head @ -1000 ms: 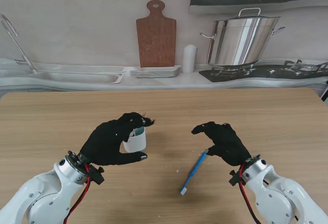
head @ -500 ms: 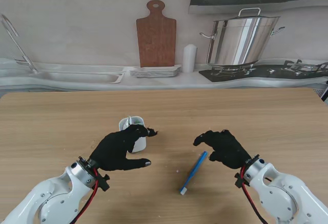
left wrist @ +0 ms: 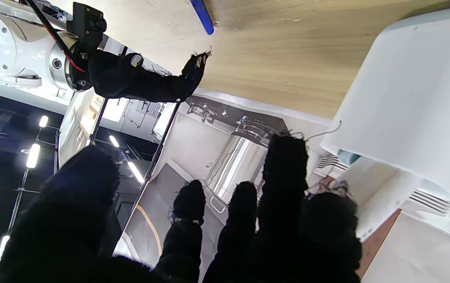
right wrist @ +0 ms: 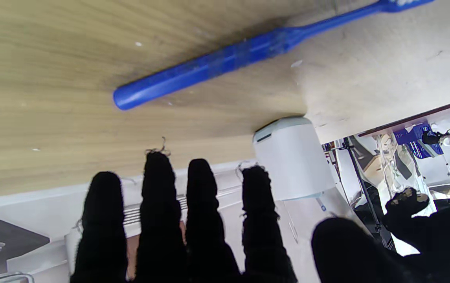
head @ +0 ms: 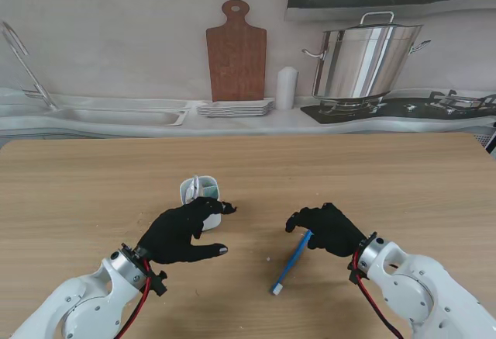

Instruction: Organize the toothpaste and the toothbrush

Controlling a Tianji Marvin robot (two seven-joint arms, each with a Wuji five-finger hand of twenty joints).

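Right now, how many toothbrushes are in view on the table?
1. The blue toothbrush lies flat on the wooden table, just left of the right hand, to the right of the white cup. The cup's contents are unclear, so another may be hidden there.

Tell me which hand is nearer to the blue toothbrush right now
Right. The right hand hovers over the far end of the blue toothbrush, holding nothing. The left hand sits well to its left, open beside the white cup.
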